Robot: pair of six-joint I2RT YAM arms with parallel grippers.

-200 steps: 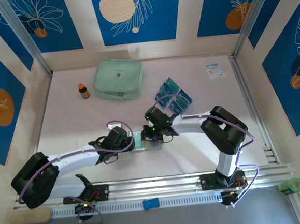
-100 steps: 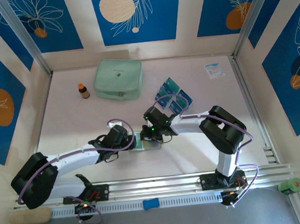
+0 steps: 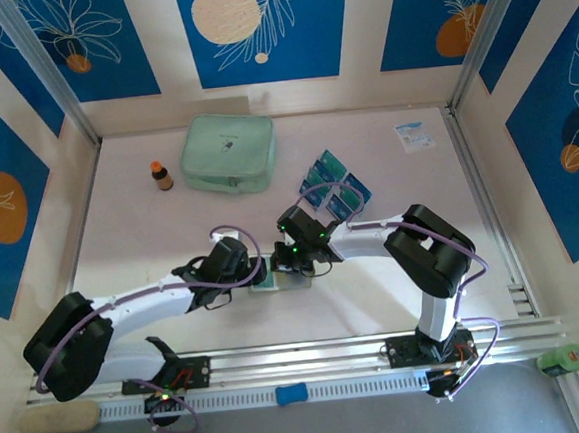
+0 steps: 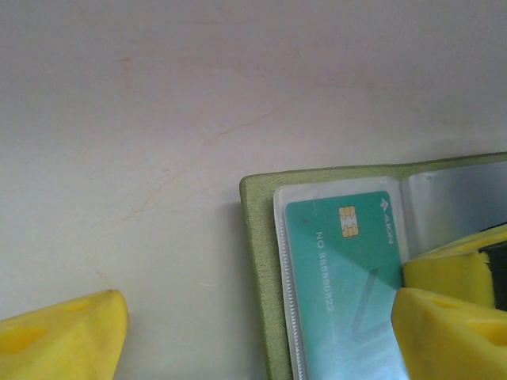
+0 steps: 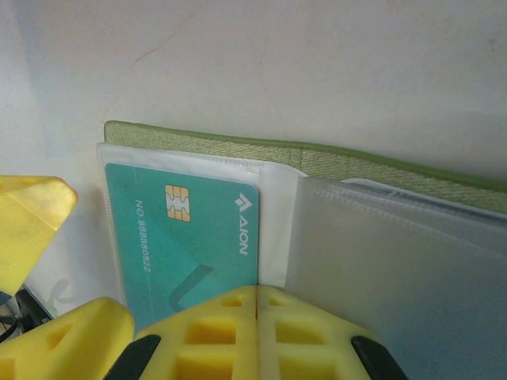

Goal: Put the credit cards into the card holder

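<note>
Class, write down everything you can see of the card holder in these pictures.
The card holder is an olive-green fabric-looking wallet lying open and flat on the pale table. Inside are clear plastic sleeves; one holds a teal card with a gold chip. The right gripper, shut, rests on the sleeves.

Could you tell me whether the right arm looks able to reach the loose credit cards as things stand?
Probably yes: the credit cards lie just beyond the right gripper with nothing between, though it is shut over the card holder and must open first.
</note>
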